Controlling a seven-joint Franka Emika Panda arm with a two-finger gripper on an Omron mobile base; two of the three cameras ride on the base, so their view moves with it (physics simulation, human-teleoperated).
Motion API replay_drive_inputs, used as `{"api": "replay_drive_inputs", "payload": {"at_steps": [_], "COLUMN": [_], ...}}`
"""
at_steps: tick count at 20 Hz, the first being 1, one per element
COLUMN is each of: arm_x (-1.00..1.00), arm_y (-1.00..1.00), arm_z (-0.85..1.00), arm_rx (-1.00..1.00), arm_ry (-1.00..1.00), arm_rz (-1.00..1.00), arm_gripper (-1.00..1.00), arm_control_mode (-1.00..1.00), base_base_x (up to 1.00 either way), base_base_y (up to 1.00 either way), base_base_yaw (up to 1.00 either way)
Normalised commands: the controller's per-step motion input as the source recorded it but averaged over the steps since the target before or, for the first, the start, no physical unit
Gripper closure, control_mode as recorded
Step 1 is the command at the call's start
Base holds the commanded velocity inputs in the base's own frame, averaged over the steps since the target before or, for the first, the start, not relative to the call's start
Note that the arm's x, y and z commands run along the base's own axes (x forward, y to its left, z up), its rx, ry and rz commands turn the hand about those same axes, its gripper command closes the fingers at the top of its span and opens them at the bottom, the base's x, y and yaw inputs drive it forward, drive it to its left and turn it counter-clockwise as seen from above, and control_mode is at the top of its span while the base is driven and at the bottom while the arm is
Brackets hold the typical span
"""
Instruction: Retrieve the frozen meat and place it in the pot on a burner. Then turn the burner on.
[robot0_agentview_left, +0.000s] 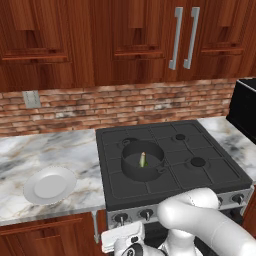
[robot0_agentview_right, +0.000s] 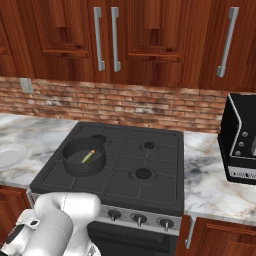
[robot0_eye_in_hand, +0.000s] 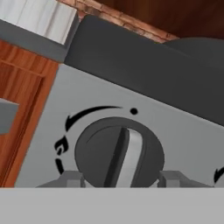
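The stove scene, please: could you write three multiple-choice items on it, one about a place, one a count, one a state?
1. Where is the frozen meat?
A. on the white plate
B. inside the pot
C. on the counter by the black appliance

2. How many knobs show on the stove front in the right base view?
A. one
B. three
C. six

3. What is the claw doing?
A. straddling a stove knob
B. holding the fish
C. lifting the pot

Key: 1 B, the fish leans inside the pot. 2 B, three knobs sit along the front panel. 3 A, the hand view has a fingertip on each side of the knob.
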Motion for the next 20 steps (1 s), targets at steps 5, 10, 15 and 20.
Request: {"api": "replay_drive_inputs", "payload": {"at_steps": [5,10,15,20], "arm_x": [-0.01,-0.04,-0.08,-0.06], "arm_y": [0.0,0.0,0.0,0.0], "arm_z": [0.15,0.11,0.06,0.01], "arm_rx": [-0.11,-0.32,-0.39,-0.37], "arm_ry": [-0.08,-0.03,0.0,0.0], "arm_rz": [0.0,0.06,0.09,0.07], "arm_gripper": [1.0,1.0,1.0,1.0], "arm_control_mode": [-1.0,-1.0,-1.0,-1.0], "base_base_x": [0.0,0.0,0.0,0.0], "base_base_y": [0.0,0.0,0.0,0.0], "base_base_yaw": [0.0,0.0,0.0,0.0]}}
